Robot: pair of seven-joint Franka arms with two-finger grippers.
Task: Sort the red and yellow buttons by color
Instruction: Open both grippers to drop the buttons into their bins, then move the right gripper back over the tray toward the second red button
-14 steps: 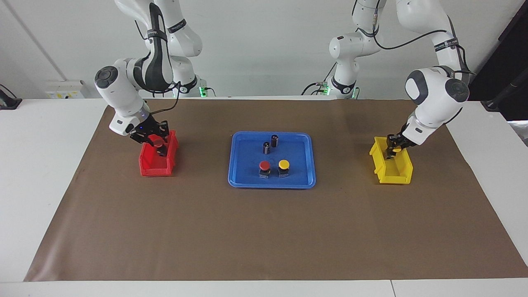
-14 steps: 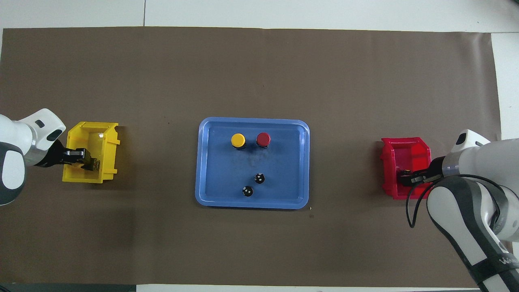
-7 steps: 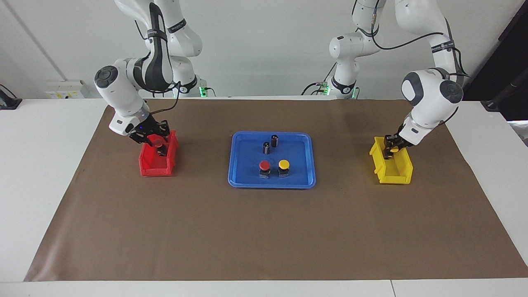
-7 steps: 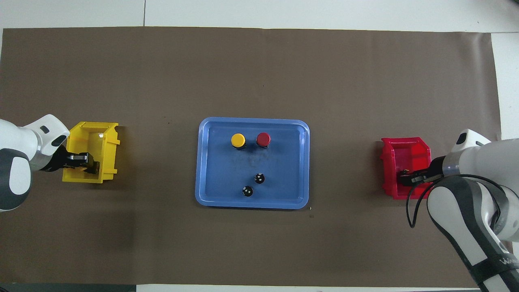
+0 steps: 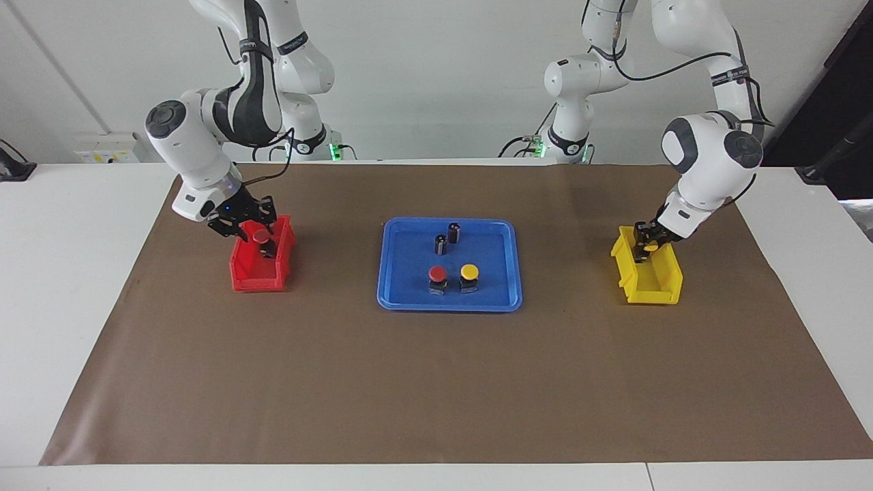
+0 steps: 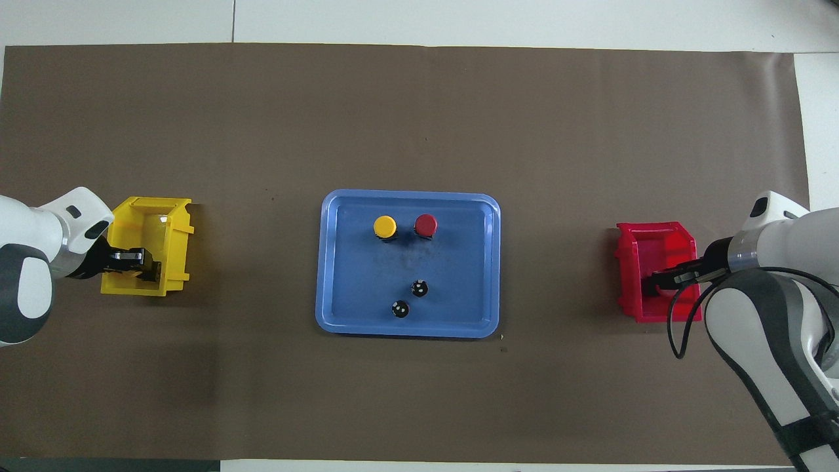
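Observation:
A red button point(image 5: 437, 274) point(image 6: 426, 225) and a yellow button point(image 5: 469, 271) point(image 6: 385, 227) stand side by side in the blue tray point(image 5: 392, 300) point(image 6: 328, 262). My right gripper point(image 5: 258, 232) point(image 6: 652, 283) hangs over the red bin point(image 5: 242, 279) point(image 6: 655, 229), part open above another red button point(image 5: 260, 236) whose cap shows at its tip. My left gripper point(image 5: 643, 247) point(image 6: 149, 263) reaches down into the yellow bin point(image 5: 665, 293) point(image 6: 151, 204), shut on another yellow button point(image 5: 652, 247). From overhead both of these buttons are largely hidden by the grippers.
Two dark cylinders point(image 5: 454, 232) point(image 5: 441, 243) without coloured caps stand in the tray, nearer to the robots than the buttons. The red bin sits toward the right arm's end of the brown mat, the yellow bin toward the left arm's end.
The right arm has lifted slightly over the red bin. The left arm has dipped a little lower into the yellow bin, the yellow button moving with it. The tray's contents have not moved.

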